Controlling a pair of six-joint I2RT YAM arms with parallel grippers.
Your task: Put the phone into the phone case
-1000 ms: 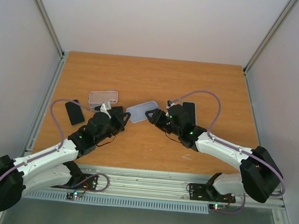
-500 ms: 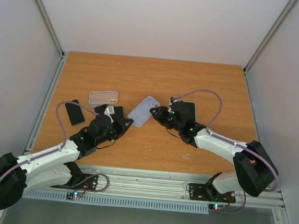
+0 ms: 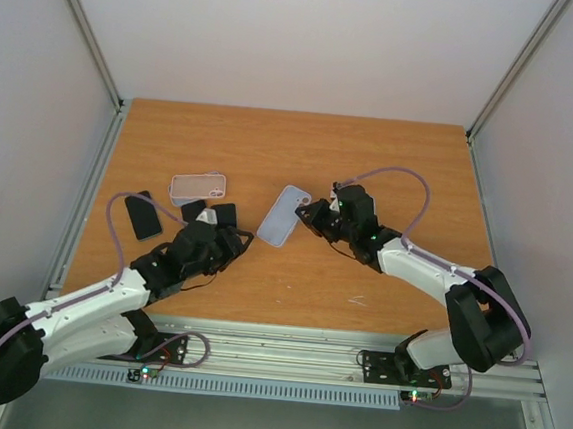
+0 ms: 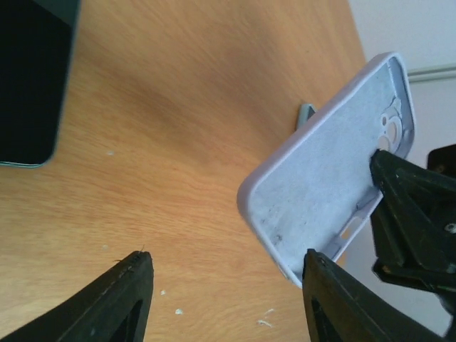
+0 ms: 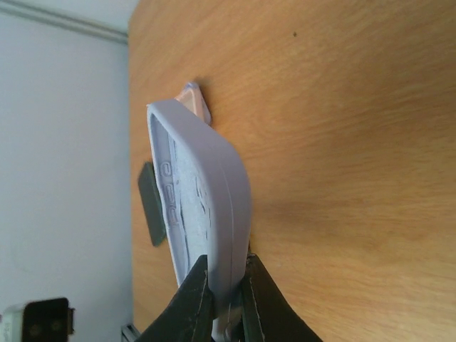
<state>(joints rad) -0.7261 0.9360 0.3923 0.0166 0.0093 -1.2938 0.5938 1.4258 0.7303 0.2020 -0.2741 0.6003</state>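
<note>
The lavender phone case (image 3: 284, 215) hangs tilted over the table's middle, open side toward my left arm. My right gripper (image 3: 305, 215) is shut on its rim near the camera cutout; in the right wrist view the jaws (image 5: 225, 288) pinch the case (image 5: 206, 199) edge-on. Just left of it, my left gripper (image 3: 240, 239) stands open and apart from the case. In the left wrist view the case (image 4: 331, 171) sits beyond the open gripper (image 4: 228, 274), with nothing between the fingers. A black phone (image 3: 146, 216) lies at the left. A second dark phone (image 3: 214, 213) lies by my left wrist.
A clear case (image 3: 198, 185) lies flat behind the left arm. The second dark phone shows at the upper left of the left wrist view (image 4: 32, 78). Metal rails border the table (image 3: 293, 145) on the left and near edges.
My left gripper has opened, let go of the lavender case and drawn back. My right gripper has shut on the case, which has swung right and turned more upright.
</note>
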